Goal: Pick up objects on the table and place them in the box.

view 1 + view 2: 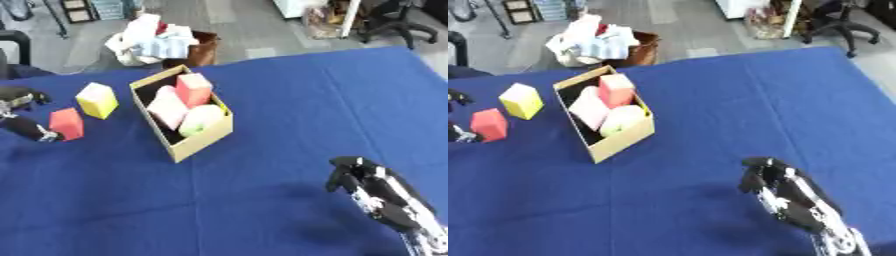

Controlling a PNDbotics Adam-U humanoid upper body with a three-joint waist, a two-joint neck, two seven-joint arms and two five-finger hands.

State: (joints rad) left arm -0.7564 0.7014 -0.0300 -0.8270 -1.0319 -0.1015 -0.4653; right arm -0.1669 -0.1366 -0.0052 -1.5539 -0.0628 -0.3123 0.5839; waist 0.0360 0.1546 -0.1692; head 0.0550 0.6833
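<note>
A cardboard box [203, 139] stands on the blue table [289, 115], left of centre. Inside it lie a red block [194, 89], a pink block [166, 111] and a pale green rounded thing [200, 120]. A yellow block [97, 100] stands left of the box, and a red block [66, 123] stands nearer the left edge. My left hand [26, 127] reaches in from the left edge, its fingertips right beside the loose red block, fingers spread but not around it. My right hand [376, 187] rests at the lower right, fingers relaxed, holding nothing.
Beyond the table's far edge stands a brown basket [203, 47] heaped with white and pale cloth. An office chair [398, 20] is at the far right on the grey floor.
</note>
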